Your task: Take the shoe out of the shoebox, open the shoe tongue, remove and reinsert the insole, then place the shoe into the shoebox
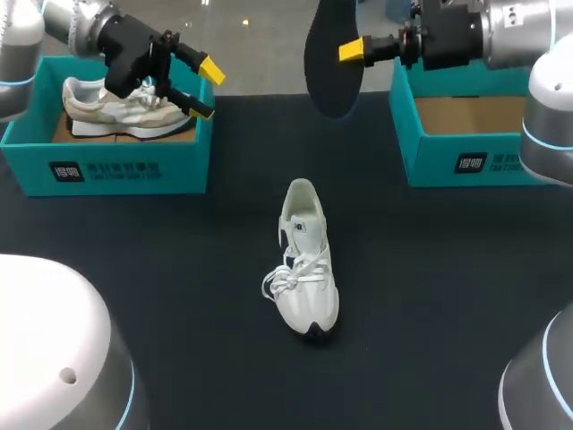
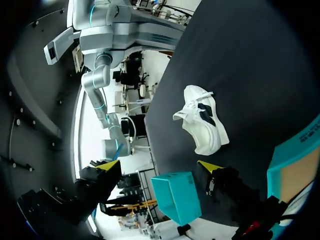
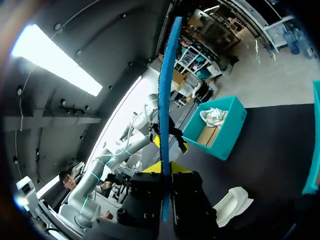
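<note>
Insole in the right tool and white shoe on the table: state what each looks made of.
Thin dark insole: probably foam, matte, blue along its edge, gripped by the right tool. White lace-up shoe: seemingly matte textile or synthetic upper, dark sole at toe.

Open mat [image 1: 179, 269] all around the white shoe [image 1: 306, 264], left shoebox [image 1: 107, 170] and right shoebox [image 1: 457, 161] at far corners

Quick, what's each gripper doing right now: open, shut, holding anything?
Left gripper: open, holding nothing.
Right gripper: shut on the insole.
</note>
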Robot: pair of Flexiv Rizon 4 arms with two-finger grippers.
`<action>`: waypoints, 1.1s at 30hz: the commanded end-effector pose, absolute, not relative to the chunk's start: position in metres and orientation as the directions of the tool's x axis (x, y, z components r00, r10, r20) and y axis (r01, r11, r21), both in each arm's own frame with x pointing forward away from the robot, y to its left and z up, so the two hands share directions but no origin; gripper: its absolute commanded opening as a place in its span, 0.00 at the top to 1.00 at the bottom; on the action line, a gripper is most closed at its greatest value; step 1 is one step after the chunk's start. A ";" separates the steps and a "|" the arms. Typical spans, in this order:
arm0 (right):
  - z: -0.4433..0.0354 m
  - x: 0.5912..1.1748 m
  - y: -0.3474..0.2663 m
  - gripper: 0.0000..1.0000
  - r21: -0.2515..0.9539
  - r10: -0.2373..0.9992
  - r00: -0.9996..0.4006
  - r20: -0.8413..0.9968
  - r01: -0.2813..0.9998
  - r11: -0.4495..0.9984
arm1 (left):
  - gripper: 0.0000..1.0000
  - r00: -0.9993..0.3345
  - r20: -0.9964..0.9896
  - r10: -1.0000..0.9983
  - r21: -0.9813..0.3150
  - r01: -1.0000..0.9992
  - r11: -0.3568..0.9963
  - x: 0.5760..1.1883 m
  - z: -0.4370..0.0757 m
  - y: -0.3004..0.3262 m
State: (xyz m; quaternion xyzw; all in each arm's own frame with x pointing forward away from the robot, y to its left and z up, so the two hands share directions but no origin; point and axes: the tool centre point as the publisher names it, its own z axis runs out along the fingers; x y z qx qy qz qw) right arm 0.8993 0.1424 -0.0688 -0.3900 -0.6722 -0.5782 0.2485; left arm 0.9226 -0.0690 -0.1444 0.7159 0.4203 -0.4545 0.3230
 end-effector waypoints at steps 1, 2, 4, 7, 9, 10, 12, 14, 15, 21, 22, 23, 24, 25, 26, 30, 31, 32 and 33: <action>-0.068 0.906 0.157 1.00 0.610 0.274 -0.595 0.755 0.791 0.037 | 0.00 0.223 -0.909 0.353 0.047 0.894 -0.446 0.924 -0.144 -0.064; -0.068 0.906 0.157 1.00 0.610 0.274 -0.595 0.755 0.791 0.037 | 0.00 0.208 -0.908 0.364 0.034 0.901 -0.432 0.924 -0.145 -0.063; -0.068 0.906 0.157 1.00 0.610 0.274 -0.595 0.755 0.791 0.037 | 0.00 0.179 -0.915 0.362 0.016 0.912 -0.411 0.924 -0.145 -0.063; -0.068 0.906 0.157 1.00 0.610 0.274 -0.595 0.755 0.791 0.037 | 0.00 0.179 -0.915 0.362 0.016 0.912 -0.411 0.924 -0.145 -0.063; -0.068 0.906 0.157 1.00 0.610 0.274 -0.595 0.755 0.791 0.037 | 0.00 0.179 -0.915 0.362 0.016 0.912 -0.411 0.924 -0.145 -0.063; -0.068 0.906 0.157 1.00 0.610 0.274 -0.595 0.755 0.791 0.037 | 0.00 0.179 -0.915 0.362 0.016 0.912 -0.411 0.924 -0.145 -0.063; -0.068 0.906 0.157 1.00 0.610 0.274 -0.595 0.755 0.791 0.037 | 0.00 0.179 -0.915 0.362 0.016 0.912 -0.411 0.924 -0.145 -0.063; -0.068 0.906 0.157 1.00 0.610 0.274 -0.595 0.755 0.791 0.037 | 0.00 0.179 -0.915 0.362 0.016 0.912 -0.411 0.924 -0.145 -0.063; -0.068 0.906 0.157 1.00 0.610 0.274 -0.595 0.755 0.791 0.037 | 0.00 0.179 -0.915 0.362 0.016 0.912 -0.411 0.924 -0.145 -0.063; -0.094 0.909 0.172 1.00 0.713 0.307 -0.689 0.657 0.700 0.044 | 0.00 0.179 -0.915 0.362 0.016 0.912 -0.411 0.924 -0.145 -0.063; -0.098 0.910 0.174 1.00 0.737 0.307 -0.708 0.636 0.675 0.027 | 0.00 0.179 -0.915 0.362 0.016 0.912 -0.411 0.924 -0.145 -0.063; -0.105 0.911 0.173 1.00 0.738 0.296 -0.708 0.641 0.675 0.014 | 0.00 0.179 -0.915 0.362 0.016 0.912 -0.411 0.924 -0.145 -0.063; -0.108 0.912 0.174 1.00 0.760 0.299 -0.728 0.617 0.650 0.015 | 0.00 0.179 -0.915 0.362 0.016 0.912 -0.411 0.924 -0.145 -0.063; -0.111 0.913 0.174 1.00 0.781 0.301 -0.752 0.587 0.623 0.036 | 0.00 0.179 -0.915 0.362 0.016 0.912 -0.411 0.924 -0.145 -0.063; -0.115 0.913 0.174 1.00 0.785 0.304 -0.759 0.576 0.617 0.056 | 0.00 0.179 -0.915 0.362 0.016 0.912 -0.411 0.924 -0.145 -0.063; -0.129 0.914 0.174 1.00 0.812 0.276 -0.792 0.544 0.580 0.063 | 0.00 0.179 -0.915 0.362 0.016 0.912 -0.411 0.924 -0.145 -0.063; -0.133 0.913 0.173 1.00 0.813 0.275 -0.796 0.539 0.577 0.079 | 0.00 0.179 -0.915 0.362 0.016 0.912 -0.411 0.924 -0.145 -0.063; -0.139 0.913 0.173 1.00 0.811 0.272 -0.794 0.544 0.581 0.075 | 0.00 0.179 -0.915 0.362 0.016 0.912 -0.411 0.924 -0.145 -0.063; -0.144 0.913 0.172 1.00 0.810 0.260 -0.793 0.550 0.583 0.066 | 0.00 0.179 -0.915 0.362 0.016 0.912 -0.411 0.924 -0.145 -0.063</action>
